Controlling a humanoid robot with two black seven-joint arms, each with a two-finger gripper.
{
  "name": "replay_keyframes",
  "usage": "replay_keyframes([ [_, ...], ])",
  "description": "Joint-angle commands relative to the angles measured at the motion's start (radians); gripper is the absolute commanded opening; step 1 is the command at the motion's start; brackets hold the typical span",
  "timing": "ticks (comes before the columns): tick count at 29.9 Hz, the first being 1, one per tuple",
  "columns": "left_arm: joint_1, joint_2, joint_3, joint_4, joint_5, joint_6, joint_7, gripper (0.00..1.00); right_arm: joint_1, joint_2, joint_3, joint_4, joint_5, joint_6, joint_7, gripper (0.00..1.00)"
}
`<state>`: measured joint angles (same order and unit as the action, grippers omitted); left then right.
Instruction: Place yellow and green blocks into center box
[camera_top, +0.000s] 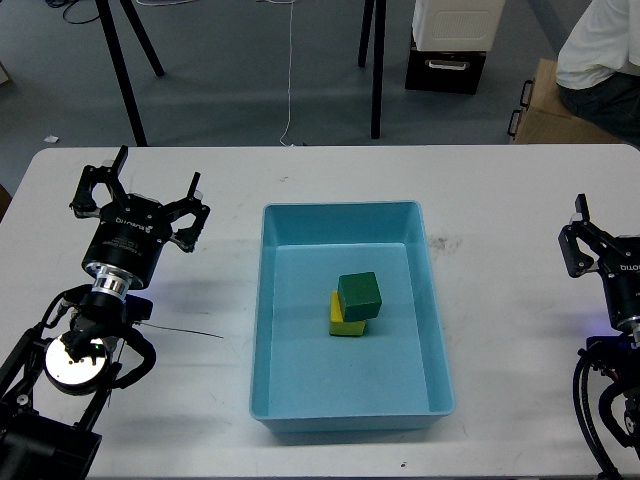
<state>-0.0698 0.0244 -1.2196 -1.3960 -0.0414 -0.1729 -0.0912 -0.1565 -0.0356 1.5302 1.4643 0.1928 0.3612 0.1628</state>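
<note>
Head view, one green block (359, 296), one yellow block (343, 318), one tray (345, 217)

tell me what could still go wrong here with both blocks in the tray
1. The green block sits partly on the yellow block, so a bump to the blue tray could tip it off.
2. The left gripper is open near the tray's left wall; a careless move might shove the tray.
</note>
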Motion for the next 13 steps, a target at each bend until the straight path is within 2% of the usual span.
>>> replay_keyframes([
  [1,0.039,-0.015,0.002,-0.027,-0.011,0.0,0.001,1.0,-0.001,0.006,0.002,-0.001,-0.004,-0.002,0.012,0.99],
  [5,0.06,-0.018,0.002,-0.093,-0.011,0.0,-0.002,1.0,-0.003,0.002,0.007,0.001,-0.006,0.004,0.014,0.99],
  [13,0.099,-0.024,0.003,-0.098,-0.011,-0.005,-0.007,1.0,-0.006,0.002,-0.004,-0.01,-0.009,0.004,0.012,0.99],
])
